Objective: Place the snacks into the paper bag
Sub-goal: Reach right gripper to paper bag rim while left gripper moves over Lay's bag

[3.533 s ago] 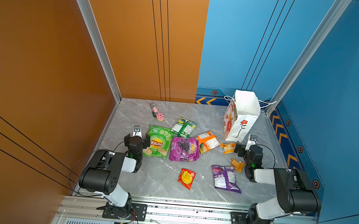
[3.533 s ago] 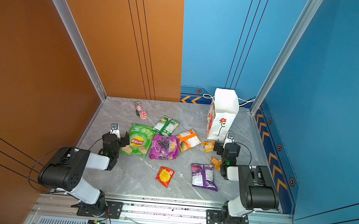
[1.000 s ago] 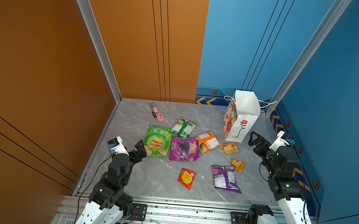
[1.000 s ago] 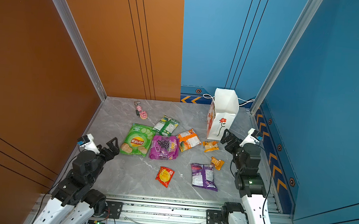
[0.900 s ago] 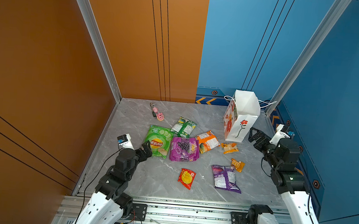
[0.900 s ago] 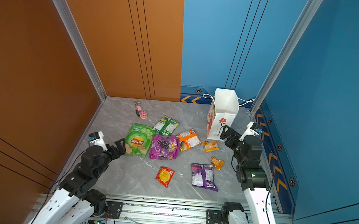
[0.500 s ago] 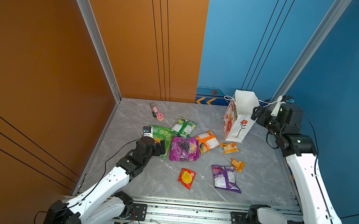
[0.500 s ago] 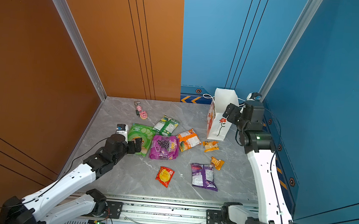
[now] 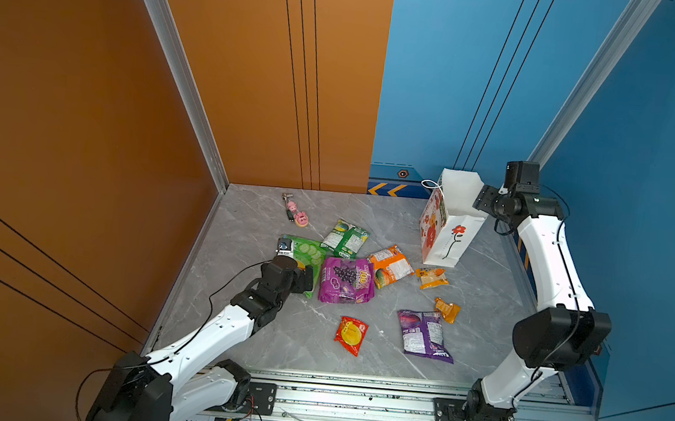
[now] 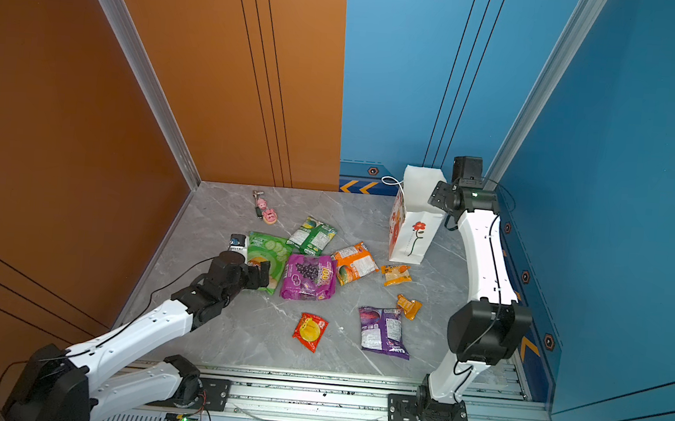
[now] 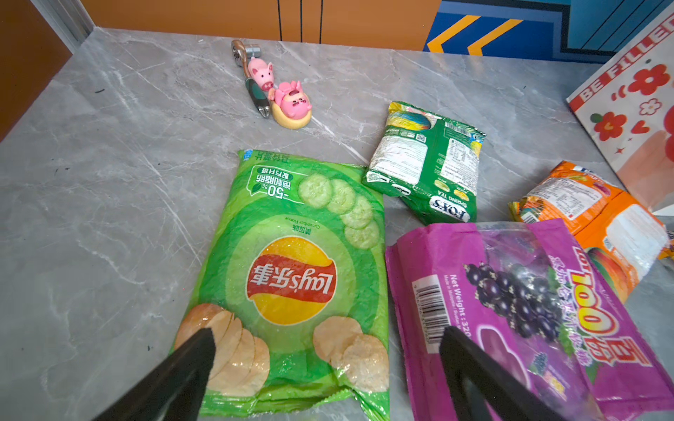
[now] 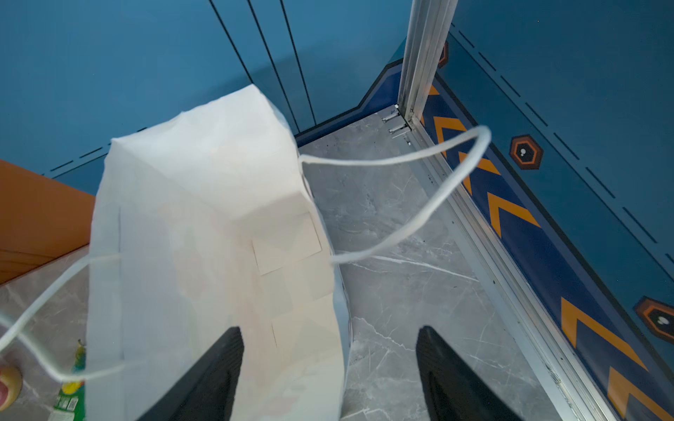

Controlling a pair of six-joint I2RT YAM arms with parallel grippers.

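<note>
- Both arms have stretched out from their folded rest, the right gripper (image 12: pixel 330 333) up to the paper bag (image 9: pixel 465 231) and the left gripper (image 11: pixel 328 332) to the green chip bag (image 11: pixel 291 218).
- Paper bag stands upright at the desk's (image 9: pixel 250 229) far right. The right gripper's jaws stand apart astride its wall, clamping nothing.
- Green chip bag lies flat beside the purple bag (image 11: pixel 529 291). The left gripper gapes wide above both, empty.

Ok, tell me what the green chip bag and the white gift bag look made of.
Green chip bag: glossy plastic film, likely; it is crinkled and catches glare.
White gift bag: matte paper, seemingly; sharp fold creases, glued patches inside.
</note>
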